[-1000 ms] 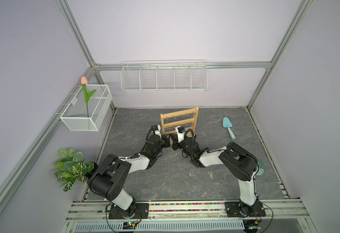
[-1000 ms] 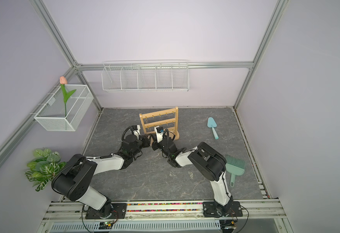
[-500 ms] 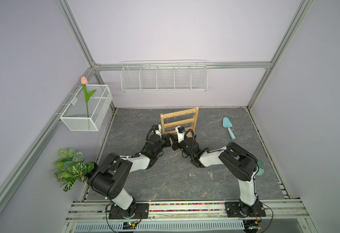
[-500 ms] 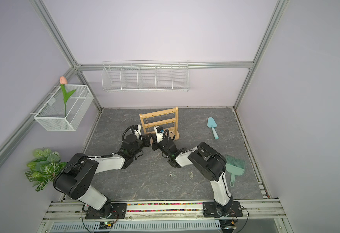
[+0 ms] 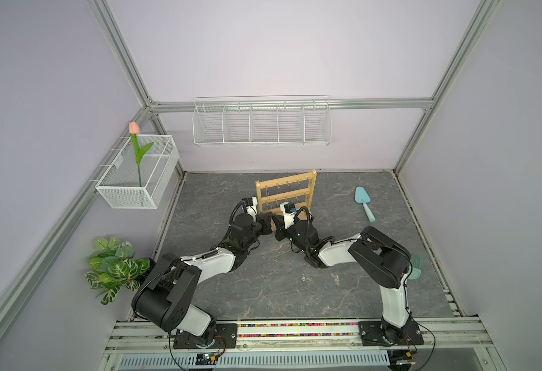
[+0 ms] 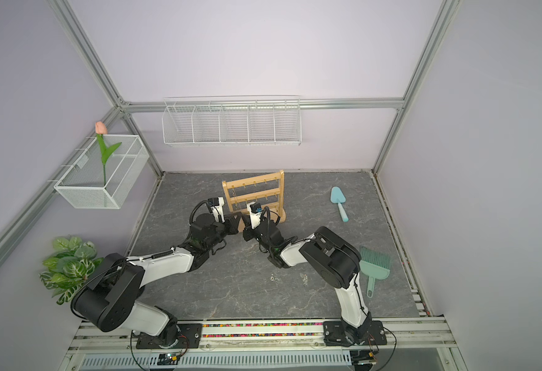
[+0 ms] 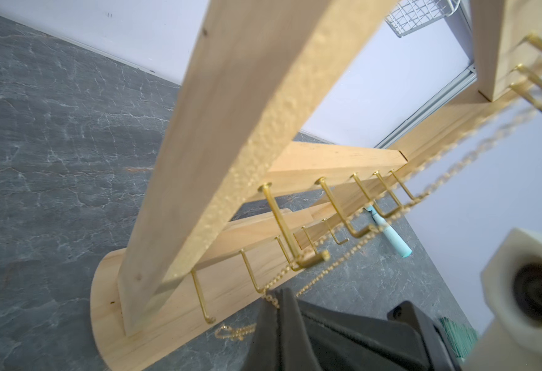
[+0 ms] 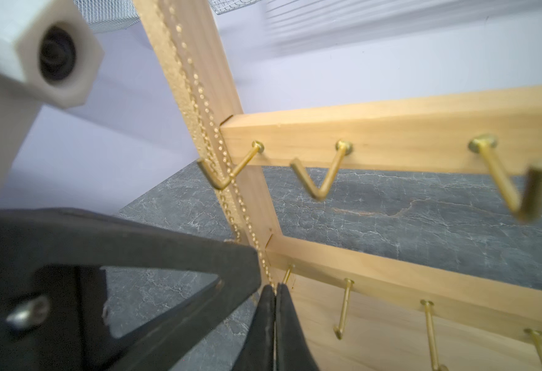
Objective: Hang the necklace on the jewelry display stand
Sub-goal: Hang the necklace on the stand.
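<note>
Necklace (image 8: 213, 128) in left hand (image 7: 275, 297) and right hand (image 8: 276, 294), beside stand (image 8: 392, 135)

Light: both top views were bright and even, without glare.
Shadows: soft and faint on the floor (image 5: 263, 298).
Edges: the corner posts (image 5: 119, 54) leaned outward in both top views.
Focus: both wrist views blurred the nearest hook (image 8: 520, 192).

the necklace (image 7: 420, 199) blurs toward the upper hooks (image 7: 533, 102), and the brush (image 5: 416, 267) seems half hidden behind the right arm (image 5: 375, 257).
</note>
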`<state>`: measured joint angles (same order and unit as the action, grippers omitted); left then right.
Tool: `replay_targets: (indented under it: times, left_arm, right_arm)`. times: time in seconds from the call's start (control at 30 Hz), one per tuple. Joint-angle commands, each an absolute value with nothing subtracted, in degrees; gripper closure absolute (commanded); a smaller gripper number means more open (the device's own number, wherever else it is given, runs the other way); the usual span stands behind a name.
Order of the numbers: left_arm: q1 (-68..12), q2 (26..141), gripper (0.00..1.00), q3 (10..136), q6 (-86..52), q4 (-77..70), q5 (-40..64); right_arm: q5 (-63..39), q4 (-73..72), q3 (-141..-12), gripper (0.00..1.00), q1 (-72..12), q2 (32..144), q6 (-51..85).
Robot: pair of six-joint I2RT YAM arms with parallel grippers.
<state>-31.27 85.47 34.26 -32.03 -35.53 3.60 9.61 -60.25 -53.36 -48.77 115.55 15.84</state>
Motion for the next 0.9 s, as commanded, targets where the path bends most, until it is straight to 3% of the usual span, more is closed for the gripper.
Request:
replay_targets:
  times: [0.0, 0.4, 0.87]
  left_arm:
    - [-31.6, 83.6, 1.0, 33.8, -31.5, -33.4, 4.3]
    - [-31.6, 78.9, 1.0, 32.7, -28.8, -24.4, -1.3]
    - [-31.5, 82.3, 1.0, 37.1, -27.9, -22.0, -7.4]
  right_arm:
    - [10.5, -62.6, -52.2, 0.93, -48.4, 114.1, 15.7]
    - [10.0, -62.5, -53.4, 0.93, -48.9, 115.1, 15.9]
    - [9.6, -60.4, -56.7, 0.93, -49.0, 117.5, 15.5]
